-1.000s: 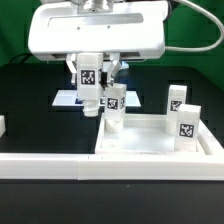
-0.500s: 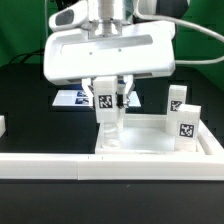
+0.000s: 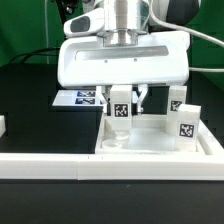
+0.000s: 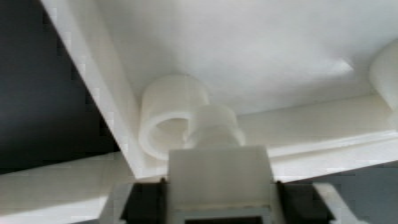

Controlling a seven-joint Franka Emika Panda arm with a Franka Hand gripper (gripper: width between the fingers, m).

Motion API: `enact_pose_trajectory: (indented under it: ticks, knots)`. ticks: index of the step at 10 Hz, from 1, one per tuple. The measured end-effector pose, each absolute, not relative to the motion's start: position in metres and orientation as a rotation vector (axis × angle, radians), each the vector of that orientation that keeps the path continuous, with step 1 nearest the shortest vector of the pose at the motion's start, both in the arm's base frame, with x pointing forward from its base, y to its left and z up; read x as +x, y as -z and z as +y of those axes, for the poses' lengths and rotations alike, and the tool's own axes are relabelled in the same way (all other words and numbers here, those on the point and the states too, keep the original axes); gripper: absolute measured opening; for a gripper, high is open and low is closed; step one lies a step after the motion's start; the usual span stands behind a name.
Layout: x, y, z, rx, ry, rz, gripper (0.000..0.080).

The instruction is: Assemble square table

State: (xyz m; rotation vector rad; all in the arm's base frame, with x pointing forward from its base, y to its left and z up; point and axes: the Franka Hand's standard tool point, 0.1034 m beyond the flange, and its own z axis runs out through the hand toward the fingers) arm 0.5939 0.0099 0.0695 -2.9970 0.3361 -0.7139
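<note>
The gripper [image 3: 121, 101] is pinched on a white tagged leg post [image 3: 120, 113], holding it upright above the square table [image 3: 160, 146], the big white rimmed slab lying at about five o'clock in the exterior view. Two more leg posts [image 3: 183, 116] stand at three o'clock on the slab. The marker board [image 3: 82, 98] lies at ten o'clock behind it. In the wrist view the held post [image 4: 217, 172] hangs near a rounded socket [image 4: 173, 118] inside the slab's rim
</note>
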Motion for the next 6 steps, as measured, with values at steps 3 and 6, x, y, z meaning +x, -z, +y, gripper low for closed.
enact_pose_trajectory:
  ticks: [3, 6]
  knots:
    - [0.5939, -0.0693, 0.0029, -3.005, 0.718, 0.329, 0.029]
    - [0.6, -0.0684, -0.0005, -3.003, 0.785, 0.324, 0.029]
